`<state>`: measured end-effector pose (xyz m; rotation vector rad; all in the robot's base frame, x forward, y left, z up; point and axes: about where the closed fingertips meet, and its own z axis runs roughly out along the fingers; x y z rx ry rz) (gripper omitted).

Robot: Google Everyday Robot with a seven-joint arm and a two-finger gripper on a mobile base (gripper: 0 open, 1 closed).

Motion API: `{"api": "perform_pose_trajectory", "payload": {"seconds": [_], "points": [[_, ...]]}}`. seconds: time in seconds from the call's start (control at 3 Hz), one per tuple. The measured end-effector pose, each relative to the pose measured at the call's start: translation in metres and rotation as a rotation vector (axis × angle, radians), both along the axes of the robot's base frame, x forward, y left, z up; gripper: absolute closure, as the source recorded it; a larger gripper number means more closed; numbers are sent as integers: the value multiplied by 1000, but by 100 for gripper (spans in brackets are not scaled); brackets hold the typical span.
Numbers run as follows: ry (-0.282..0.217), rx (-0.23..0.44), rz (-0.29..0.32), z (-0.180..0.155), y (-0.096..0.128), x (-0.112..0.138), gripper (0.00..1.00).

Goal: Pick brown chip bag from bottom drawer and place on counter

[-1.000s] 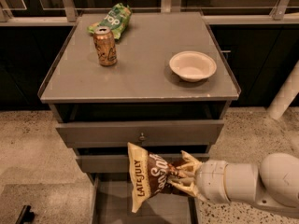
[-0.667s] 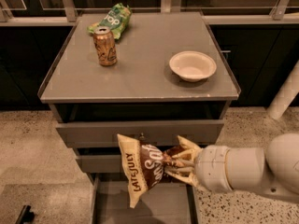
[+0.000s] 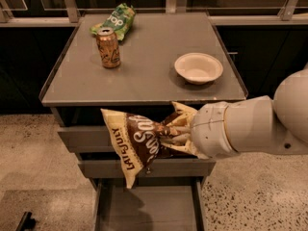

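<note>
My gripper (image 3: 175, 134) is shut on the brown chip bag (image 3: 137, 142), gripping its right end. The bag hangs in the air in front of the two upper drawers, just below the counter's front edge, with its cream-yellow strip at the left. The bottom drawer (image 3: 147, 208) is pulled open below it and its grey floor shows bare. The counter (image 3: 144, 64) is the flat grey top of the cabinet, above and behind the bag. My white arm reaches in from the right.
On the counter stand a brown drink can (image 3: 108, 47) at the left, a green chip bag (image 3: 115, 20) at the back left and a white bowl (image 3: 198, 67) at the right. Speckled floor surrounds the cabinet. A dark object (image 3: 24, 221) lies at the lower left.
The gripper has lifted the brown chip bag up out of the bottom drawer, from in front of the lower drawers to just under the counter's front edge.
</note>
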<state>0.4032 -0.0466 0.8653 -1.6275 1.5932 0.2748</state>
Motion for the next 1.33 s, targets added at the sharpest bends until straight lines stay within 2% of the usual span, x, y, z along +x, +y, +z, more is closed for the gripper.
{"api": "perform_pose_trajectory", "payload": {"seconds": [0.33, 0.67, 1.0, 1.33], "points": [[1, -2, 1, 0, 1, 0, 100], [-1, -41, 42, 10, 14, 17, 100], [-10, -119, 89, 41, 27, 55, 100], [5, -186, 144, 65, 41, 93, 100]]}}
